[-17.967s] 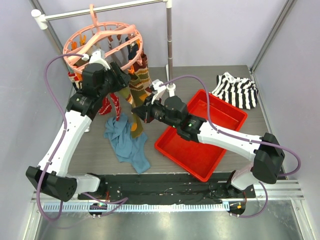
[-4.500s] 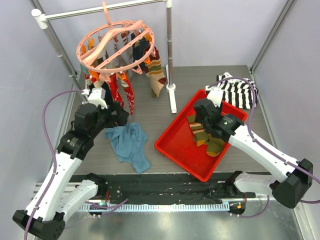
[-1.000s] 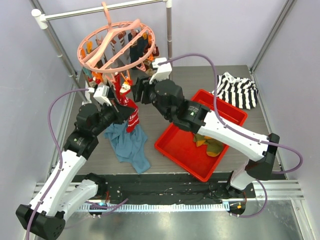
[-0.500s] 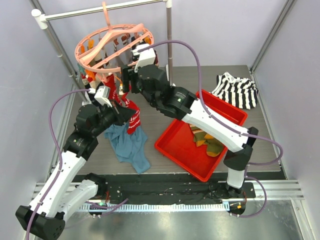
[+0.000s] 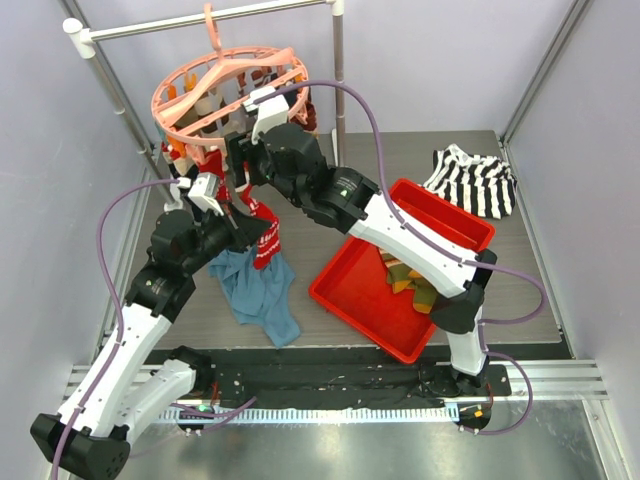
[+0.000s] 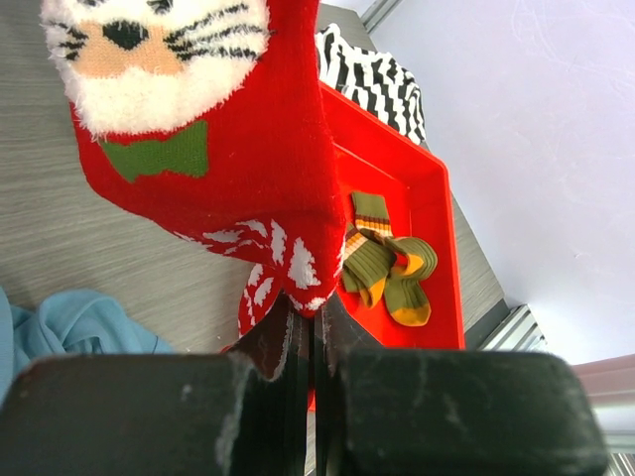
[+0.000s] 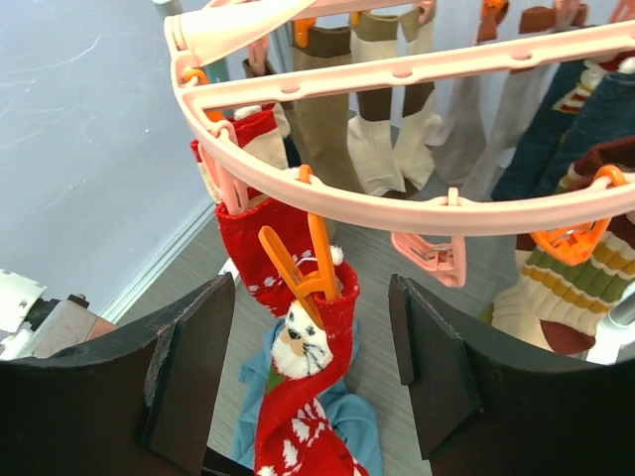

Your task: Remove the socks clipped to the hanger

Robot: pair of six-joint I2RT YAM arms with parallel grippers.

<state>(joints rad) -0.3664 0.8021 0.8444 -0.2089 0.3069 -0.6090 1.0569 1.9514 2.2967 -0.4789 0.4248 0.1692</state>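
The salmon-pink ring hanger [image 5: 196,88] hangs from the rail with several socks clipped under it. A red-white sock with a cat face [image 7: 298,352] hangs from an orange clip [image 7: 303,266] on the ring [image 7: 417,71]. My left gripper [image 6: 316,322] is shut on the middle of this red sock [image 6: 213,169], low beside the hanger [image 5: 243,222]. My right gripper [image 7: 313,369] is open just below the ring, one finger on each side of the orange clip, touching nothing. Beige and brown socks [image 7: 382,129] and a navy one [image 7: 561,124] hang behind.
A red tray [image 5: 352,288] at the right holds olive-orange socks [image 5: 410,280]. A blue cloth [image 5: 255,290] lies under the hanger, and a black-and-white striped garment [image 5: 470,180] lies at the back right. The grey rail [image 5: 200,20] and its post [image 5: 338,90] stand close behind my right arm.
My right arm has swung left and up from above the tray, and its open jaws now flank the orange clip. The left gripper has closed on the red sock.
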